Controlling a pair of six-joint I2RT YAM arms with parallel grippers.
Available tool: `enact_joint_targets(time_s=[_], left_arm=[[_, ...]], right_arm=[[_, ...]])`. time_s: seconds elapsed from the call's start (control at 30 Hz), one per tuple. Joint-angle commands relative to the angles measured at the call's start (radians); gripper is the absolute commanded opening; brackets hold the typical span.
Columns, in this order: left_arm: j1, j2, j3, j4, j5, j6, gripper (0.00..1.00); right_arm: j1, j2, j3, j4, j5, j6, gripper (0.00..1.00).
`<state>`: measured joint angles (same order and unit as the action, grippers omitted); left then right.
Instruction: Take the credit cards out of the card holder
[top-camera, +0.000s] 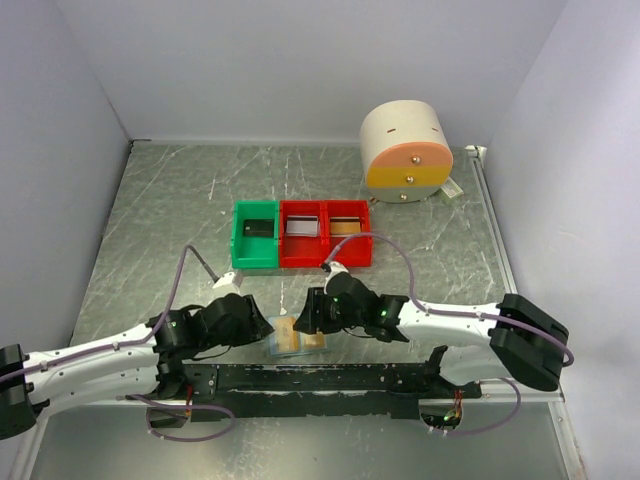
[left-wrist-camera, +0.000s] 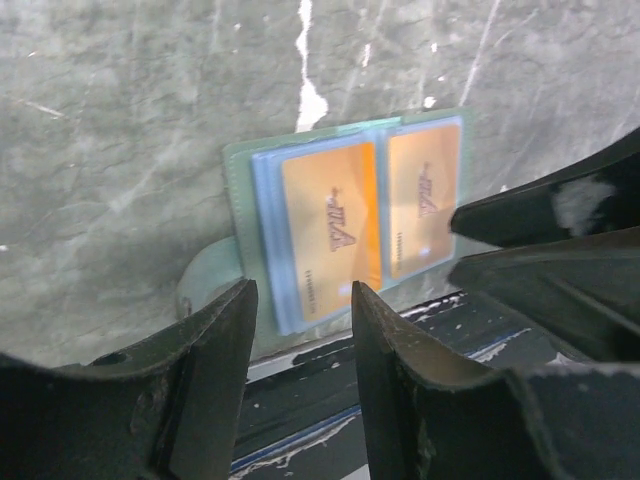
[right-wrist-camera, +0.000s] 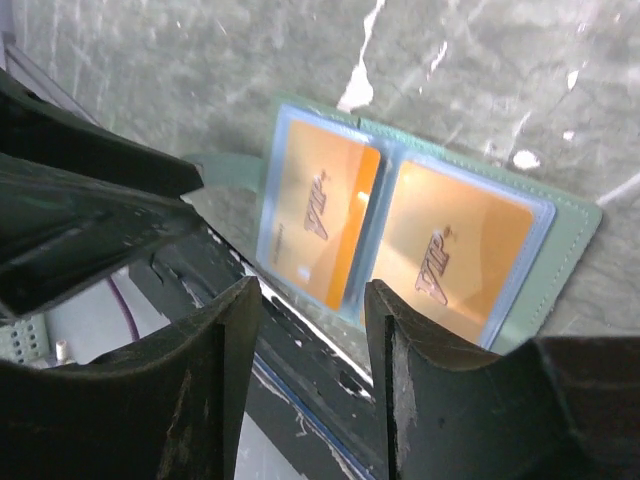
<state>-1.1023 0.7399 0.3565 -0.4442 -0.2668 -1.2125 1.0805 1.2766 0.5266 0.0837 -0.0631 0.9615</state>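
The card holder (top-camera: 272, 345) lies spread flat on the table, close to the black base rail, between my two grippers. Its pale blue sleeve (left-wrist-camera: 264, 232) sits on a green backing (right-wrist-camera: 572, 238). Two orange credit cards are inside its pockets, one on the left (left-wrist-camera: 330, 232) (right-wrist-camera: 318, 208) and one on the right (left-wrist-camera: 425, 198) (right-wrist-camera: 452, 252). My left gripper (left-wrist-camera: 303, 305) (top-camera: 262, 330) is open, just short of the holder's near edge, with nothing between its fingers. The right gripper (right-wrist-camera: 310, 305) (top-camera: 306, 320) is open too, over the same near edge, and holds nothing.
A green bin (top-camera: 256, 236) and two red bins (top-camera: 303, 233) (top-camera: 348, 231) stand mid-table. A round cream and orange drawer unit (top-camera: 405, 152) sits at the back right. The black rail (top-camera: 320, 380) runs along the near edge. Each gripper shows in the other's wrist view.
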Motion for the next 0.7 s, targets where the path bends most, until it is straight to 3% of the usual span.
enact_joint_targets(time_s=[0.0,0.67], left_arm=[[-0.004,0.036,0.064,0.027,0.016,0.041,0.54],[-0.004,0.204,0.021,0.16,0.045,0.042,0.46]], right_arm=[[-0.005,-0.018,-0.03,0.076,-0.08,0.007,0.46],[-0.029,0.2,-0.09,0.271,-0.179,0.059,0.37]])
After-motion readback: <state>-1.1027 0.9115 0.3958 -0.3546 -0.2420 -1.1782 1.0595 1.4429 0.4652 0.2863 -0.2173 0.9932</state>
